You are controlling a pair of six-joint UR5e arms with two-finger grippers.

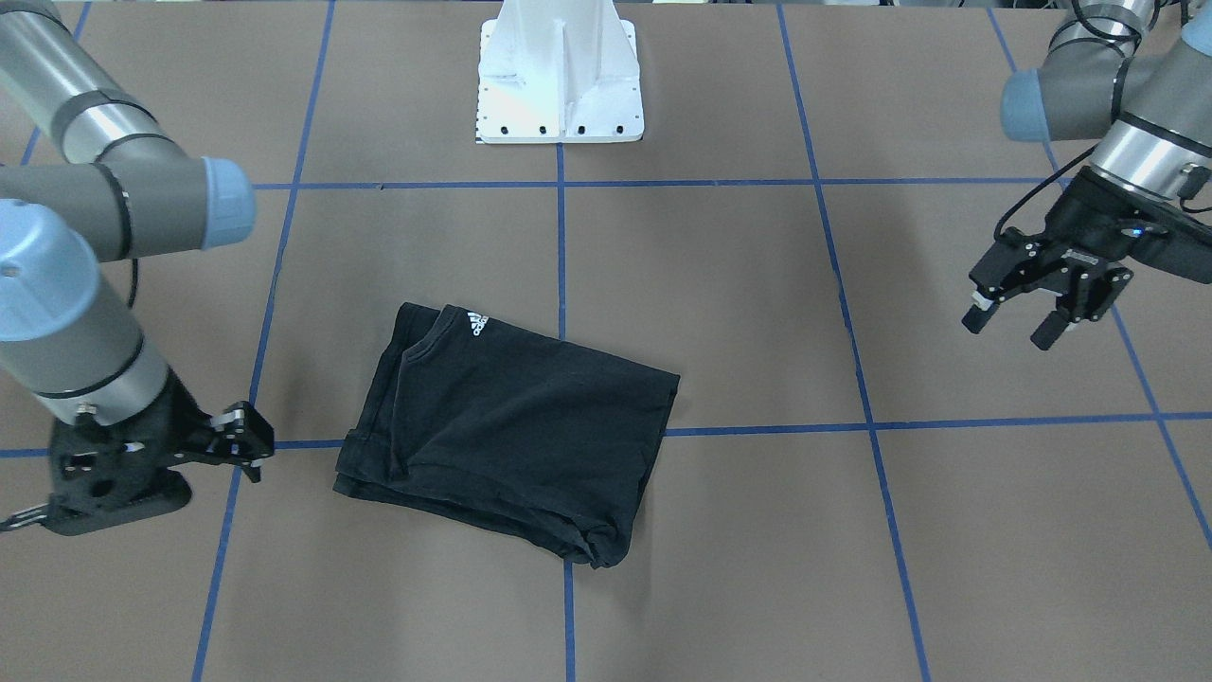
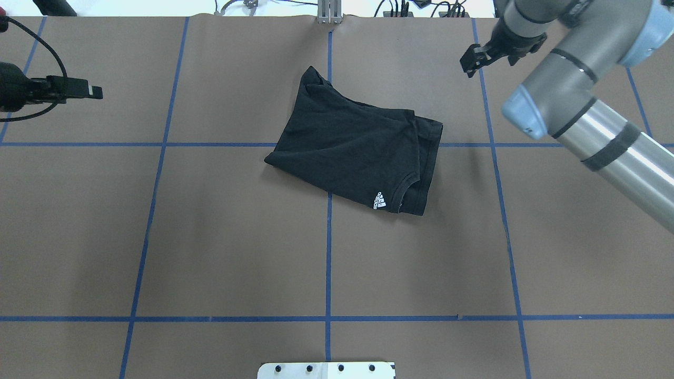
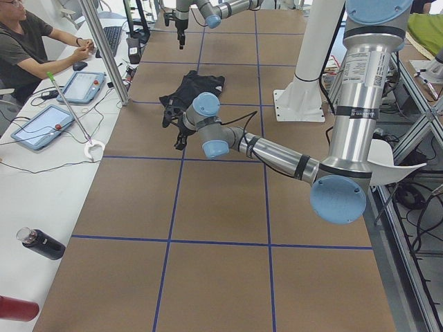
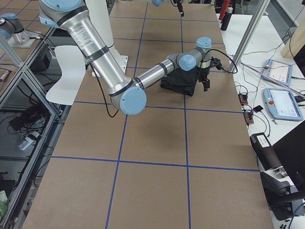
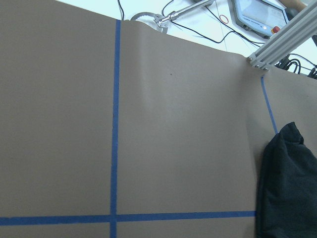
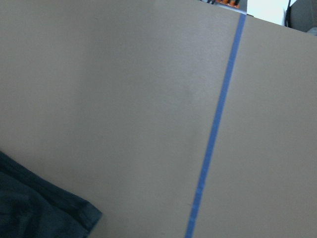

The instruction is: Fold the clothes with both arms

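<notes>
Folded black T-shirt (image 2: 353,147) lying flat on the brown desk (image 2: 226,242), over the crossing of two blue tape lines (image 2: 329,247) and in the half of the desk far from the white pedestal base (image 1: 561,85). The small white logo (image 2: 379,201) faces up beside the neckline, at the shirt's corner nearest the base; sleeve and hem edges are stacked along its right side in the overhead view. Left tool (image 1: 1010,330) hangs above bare desk well to the left of the shirt, its two fingers (image 1: 1049,332) spread apart and holding nothing. Right tool (image 1: 254,455) hovers low, near the shirt's far right corner but apart from it; its fingers are parted. The left wrist view catches only a dark edge of the shirt at its lower right, the right wrist view only a corner at its lower left beside a tape line. In the exterior left view, a person (image 3: 28,48) sits at a white side bench with two tablets (image 3: 38,126).
</notes>
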